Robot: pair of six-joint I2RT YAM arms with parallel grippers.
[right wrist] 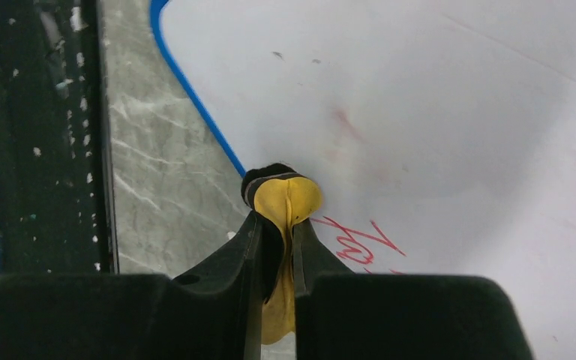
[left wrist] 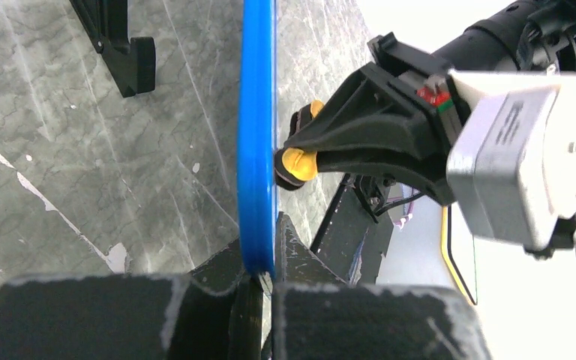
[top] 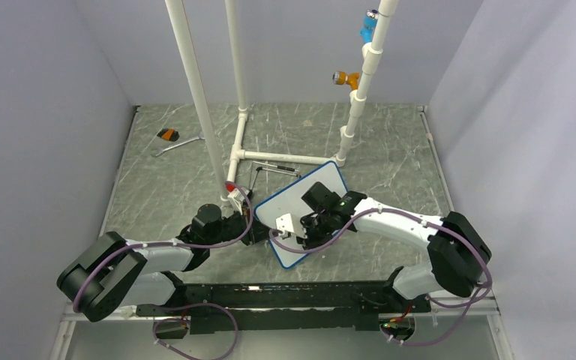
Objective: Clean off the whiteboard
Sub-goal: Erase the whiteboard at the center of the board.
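**While the left gripper [left wrist: 259, 300] clamps the whiteboard [top: 292, 201], the right gripper [right wrist: 277, 255] holds an eraser [right wrist: 283, 199] to it**

The whiteboard sits skewed at the near middle of the marbled table [top: 172, 195], between the two arms. The left jaws are closed on its blue frame [left wrist: 257, 135]. The right jaws pinch the small yellow eraser, its black pad touching the white face just beside that frame. Some red handwriting [right wrist: 356, 240] lies just beside the eraser.

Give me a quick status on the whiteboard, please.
Left gripper shut on whiteboard frame. Right gripper shut on yellow eraser, pressed to board face. Red writing left beside it. Nothing seen blocking.
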